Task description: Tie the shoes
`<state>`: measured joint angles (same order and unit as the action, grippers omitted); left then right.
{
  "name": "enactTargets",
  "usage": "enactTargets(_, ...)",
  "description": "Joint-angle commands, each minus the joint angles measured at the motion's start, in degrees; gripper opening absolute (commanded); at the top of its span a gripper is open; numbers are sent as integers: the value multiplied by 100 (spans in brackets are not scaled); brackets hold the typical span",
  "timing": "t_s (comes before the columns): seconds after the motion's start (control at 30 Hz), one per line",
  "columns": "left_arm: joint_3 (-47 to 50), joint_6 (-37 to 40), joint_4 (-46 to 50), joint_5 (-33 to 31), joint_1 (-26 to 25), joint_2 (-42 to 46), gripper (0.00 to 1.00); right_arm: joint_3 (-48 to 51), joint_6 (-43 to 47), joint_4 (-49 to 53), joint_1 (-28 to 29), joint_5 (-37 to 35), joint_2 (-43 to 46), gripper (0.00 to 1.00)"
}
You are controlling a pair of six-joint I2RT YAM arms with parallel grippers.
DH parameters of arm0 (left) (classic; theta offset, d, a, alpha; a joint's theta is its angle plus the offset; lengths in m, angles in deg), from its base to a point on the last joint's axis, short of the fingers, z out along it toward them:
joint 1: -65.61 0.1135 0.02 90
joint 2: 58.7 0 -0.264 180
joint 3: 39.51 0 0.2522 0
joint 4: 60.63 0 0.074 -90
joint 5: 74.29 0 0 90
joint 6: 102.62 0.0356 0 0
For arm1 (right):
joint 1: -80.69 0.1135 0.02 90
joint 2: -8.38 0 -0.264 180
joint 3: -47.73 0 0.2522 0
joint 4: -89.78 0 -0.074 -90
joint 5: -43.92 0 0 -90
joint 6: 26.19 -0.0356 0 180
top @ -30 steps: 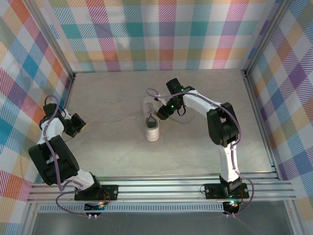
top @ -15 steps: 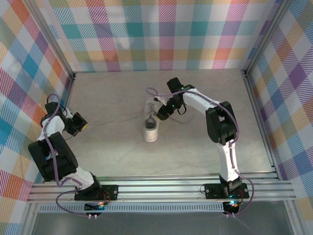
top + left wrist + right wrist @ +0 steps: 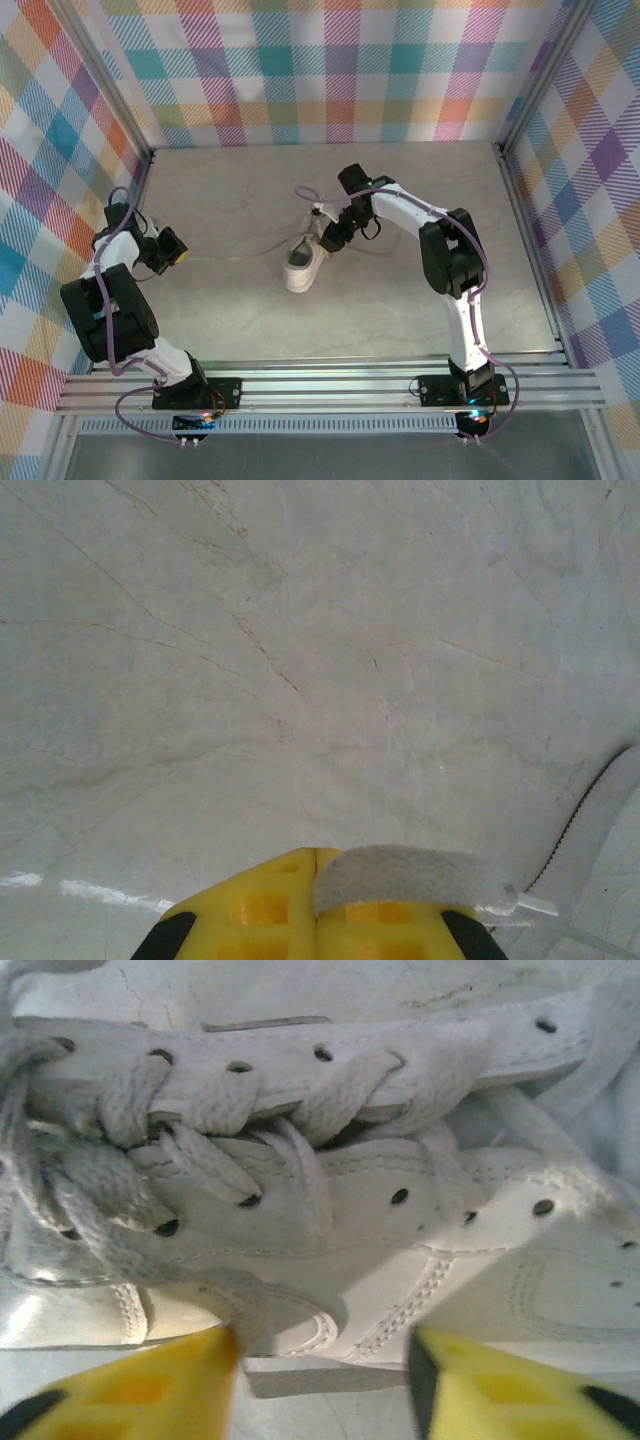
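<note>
Shoe (image 3: 303, 264) is lying on a pale table (image 3: 400, 320), tipped partly onto its side. Its long axis is running at a slant, heel pointing near-left and toe far-right. The right gripper (image 3: 330, 238) is pressing in at the shoe's laced part, far nearer than the other arm. Its wrist view is looking straight onto the laced eyelets, with both yellow fingers (image 3: 130, 1390) standing apart below them. They are partly open and not clearly holding anything, though a strand is hanging just beside one finger. The left gripper (image 3: 172, 250) is waiting well apart to the shoe's left. It is pinched fully closed on the flat end of a lace (image 3: 400, 875), which is stretching back toward the shoe. A loop (image 3: 306, 189) of the right arm's cable is hanging just beyond the shoe's far side. Judging from this, the right gripper is the one placed to take the next strand.
</note>
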<state>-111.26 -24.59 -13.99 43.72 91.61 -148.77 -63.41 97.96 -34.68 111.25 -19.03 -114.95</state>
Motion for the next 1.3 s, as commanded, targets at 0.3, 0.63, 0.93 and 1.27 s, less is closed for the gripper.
enactTargets(0.3,-174,63,122,-8,10,-64,0,1611,-412,-1578,-6,-508,1338,0)
enactTargets(0.63,-231,218,257,-258,25,-52,0,1933,-376,-1623,2,-1182,1642,0)
enactTargets(0.93,-347,317,491,-755,400,202,0,1986,-412,-1479,-7,-2327,1689,0)
enactTargets(1.27,-204,289,508,-1084,863,400,0,2016,-380,-1360,0,-2343,1663,0)
